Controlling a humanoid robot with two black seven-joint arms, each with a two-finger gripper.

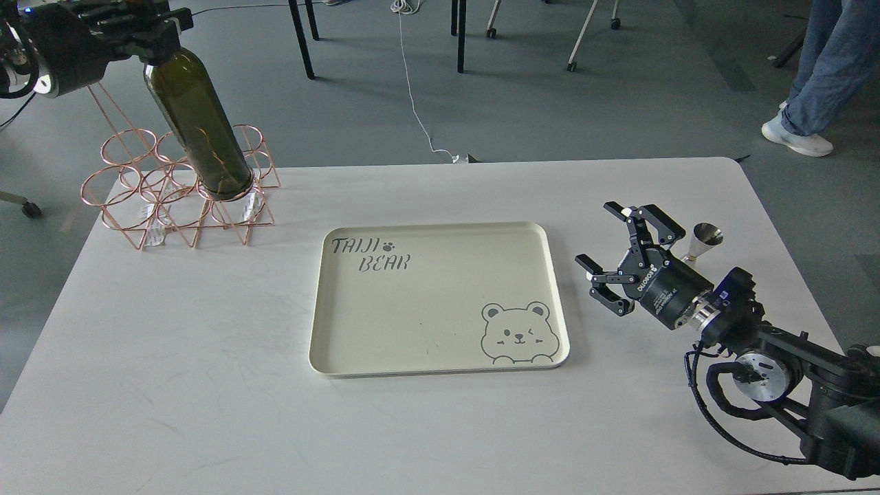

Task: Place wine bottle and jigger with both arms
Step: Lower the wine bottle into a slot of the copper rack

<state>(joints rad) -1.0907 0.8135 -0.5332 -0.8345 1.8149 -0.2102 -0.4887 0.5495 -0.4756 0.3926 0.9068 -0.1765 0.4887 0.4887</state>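
Left gripper [148, 34] pinches wine bottle [199, 127] top, tilted over copper rack [175, 189] far left of tray [440, 299]; right gripper [615, 251] spread right of tray, jigger [705, 240] standing just behind it.

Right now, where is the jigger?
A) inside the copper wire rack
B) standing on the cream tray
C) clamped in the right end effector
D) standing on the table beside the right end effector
D: the jigger stands on the white table just behind the open right end effector, untouched, and the cream tray holds nothing.
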